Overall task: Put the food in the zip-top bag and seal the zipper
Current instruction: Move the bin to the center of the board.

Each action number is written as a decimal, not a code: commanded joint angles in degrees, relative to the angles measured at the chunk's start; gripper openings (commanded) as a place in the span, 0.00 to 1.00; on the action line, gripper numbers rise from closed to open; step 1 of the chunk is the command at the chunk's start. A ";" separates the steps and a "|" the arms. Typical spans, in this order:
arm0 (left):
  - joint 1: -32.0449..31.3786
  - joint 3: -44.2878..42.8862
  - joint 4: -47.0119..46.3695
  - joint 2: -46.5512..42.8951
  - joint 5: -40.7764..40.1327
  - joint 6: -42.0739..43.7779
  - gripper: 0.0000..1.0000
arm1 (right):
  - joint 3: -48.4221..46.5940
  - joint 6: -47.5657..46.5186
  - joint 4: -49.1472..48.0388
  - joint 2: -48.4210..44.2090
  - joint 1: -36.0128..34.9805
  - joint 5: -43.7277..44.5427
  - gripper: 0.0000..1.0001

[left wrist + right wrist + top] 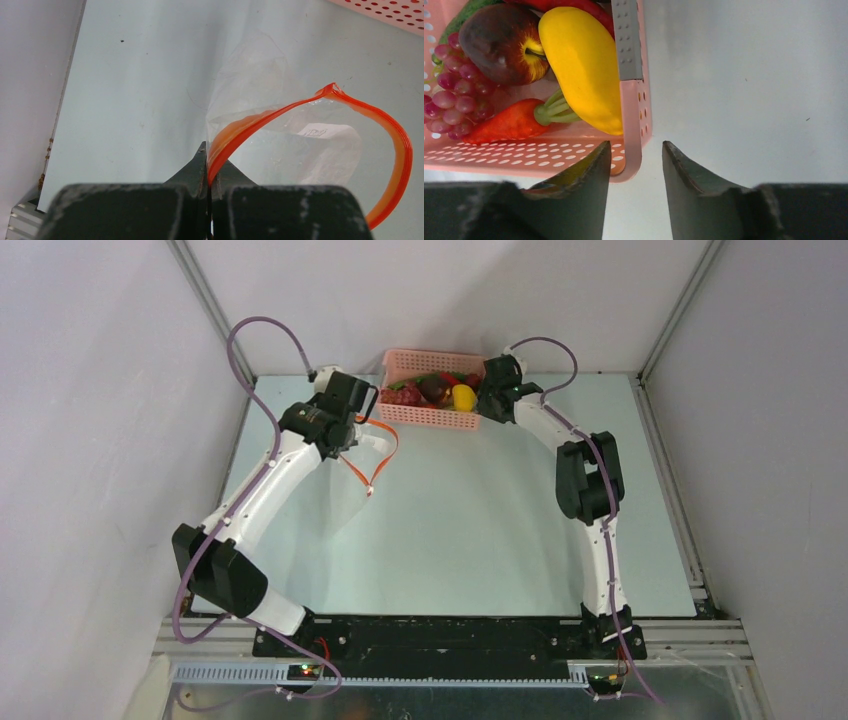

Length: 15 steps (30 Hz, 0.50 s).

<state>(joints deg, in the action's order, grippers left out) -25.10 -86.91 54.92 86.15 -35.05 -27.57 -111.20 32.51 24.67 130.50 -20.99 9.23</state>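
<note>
My left gripper (209,160) is shut on the orange-red zipper (395,145) of the clear zip-top bag (260,85). The bag's mouth hangs open in a loop with the white label (315,132) behind it. From above, the left gripper (364,428) holds the zipper (390,445) just left of the basket. The food lies in the basket: yellow fruit (579,65), dark round fruit (499,45), grape bunch (451,95), red chili (504,122), green pod (469,12). My right gripper (635,145) is open, its fingers either side of the basket's corner, holding nothing.
The pink mesh basket (430,418) stands at the table's far edge against the back wall; its side wall (524,160) shows in the right wrist view and its edge (385,10) in the left wrist view. Walls close in left, right and behind.
</note>
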 commanded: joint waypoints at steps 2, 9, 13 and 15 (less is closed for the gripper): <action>0.21 0.86 -1.55 -3.26 -1.11 -1.90 0.00 | 1.84 1.14 2.00 -2.22 -0.05 0.86 0.32; 0.19 2.03 -1.38 -5.92 -1.45 -3.32 0.00 | 13.06 2.18 0.08 -10.41 -0.12 2.42 0.06; 0.18 3.47 -1.87 -7.79 -0.47 -3.65 0.00 | 24.44 0.22 -1.02 -19.24 0.06 2.61 0.02; 0.21 4.44 -2.57 -8.63 0.34 -3.57 0.00 | 30.83 -2.70 -0.53 -24.57 0.36 1.62 0.00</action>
<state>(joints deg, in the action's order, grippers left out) -25.10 -83.96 54.41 80.68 -34.92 -29.93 -88.27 35.11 20.86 114.89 -20.99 10.13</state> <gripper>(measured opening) 0.004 0.145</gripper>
